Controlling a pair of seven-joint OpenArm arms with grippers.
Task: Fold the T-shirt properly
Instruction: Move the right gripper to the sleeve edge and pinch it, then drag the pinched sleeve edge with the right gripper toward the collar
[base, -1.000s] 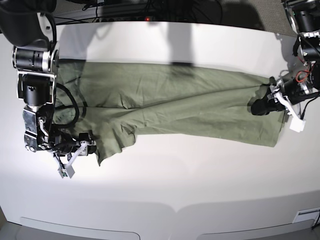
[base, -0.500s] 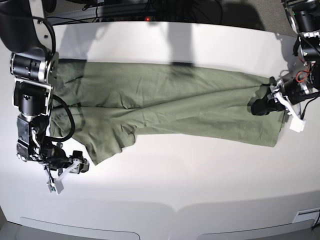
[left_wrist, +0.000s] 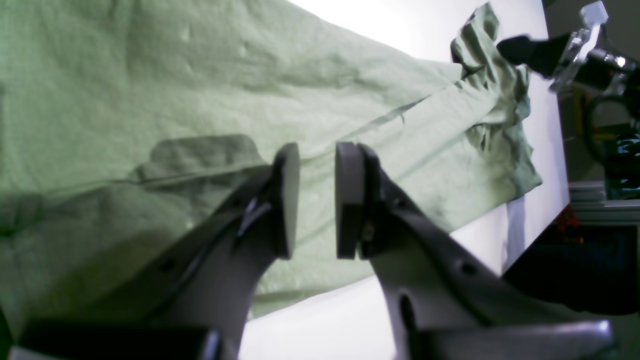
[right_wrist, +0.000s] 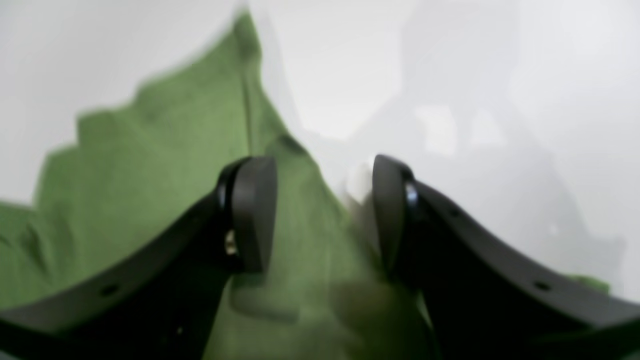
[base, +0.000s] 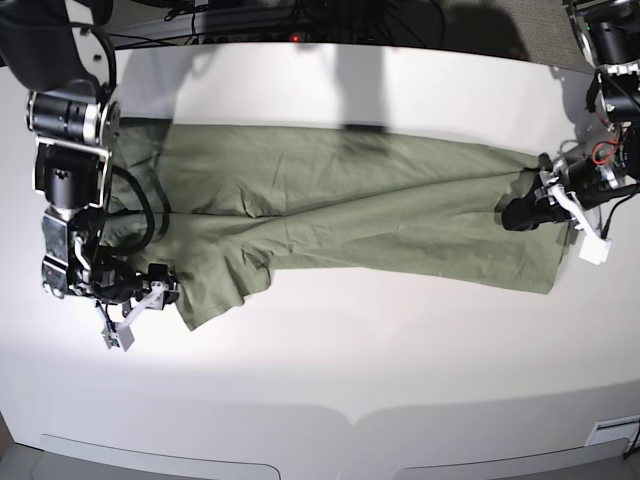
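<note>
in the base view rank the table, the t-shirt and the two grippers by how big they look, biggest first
1. Table, fills most of the view.
2. T-shirt, stretched across the table.
3. Right gripper and left gripper: both small and look about alike, so I won't rank them against each other.

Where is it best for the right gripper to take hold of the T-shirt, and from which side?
Probably the loose sleeve corner of the T-shirt, approached from the bare table side. That point sticks out past the body fabric, and the right gripper stands open beside it.
</note>
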